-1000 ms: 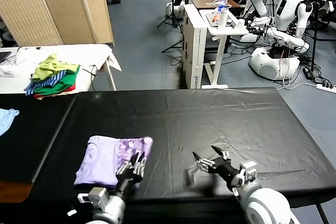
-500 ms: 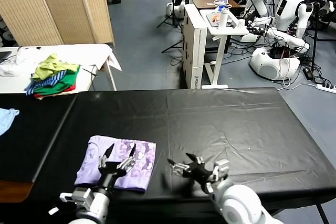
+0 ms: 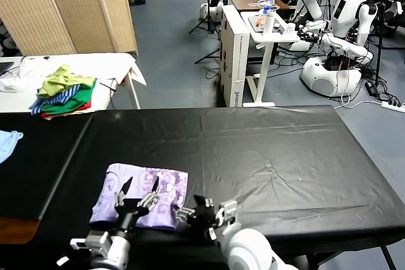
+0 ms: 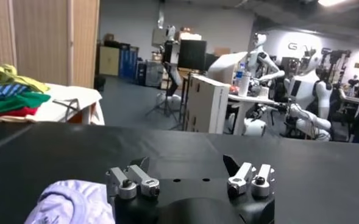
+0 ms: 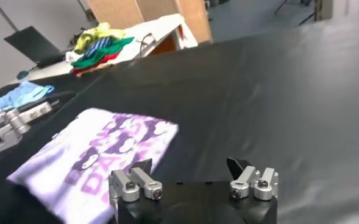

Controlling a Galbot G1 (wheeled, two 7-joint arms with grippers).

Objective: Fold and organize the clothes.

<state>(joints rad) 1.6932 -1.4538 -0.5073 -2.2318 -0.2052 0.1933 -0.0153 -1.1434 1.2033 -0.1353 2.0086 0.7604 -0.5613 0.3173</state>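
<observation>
- Lab floor behind; black counter [image 3: 272,150] in front, other robots [image 3: 345,36] at the back.
- T-shirt [image 3: 140,195] lies folded flat at the counter's near left, print side up.
- Left hand [image 3: 139,189] hovers over the shirt's near edge, fingers spread, holding nothing.
- Right hand [image 3: 201,212] sits low just beside the shirt's right edge, fingers parted, empty.
- Clothes pile [image 3: 63,90] on the white side table [image 3: 120,64], well apart.

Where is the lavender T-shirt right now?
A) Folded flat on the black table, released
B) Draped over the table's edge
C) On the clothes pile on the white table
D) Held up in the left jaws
A: the lavender T-shirt lies folded on the black table, with the left gripper and right gripper both open and empty.
</observation>
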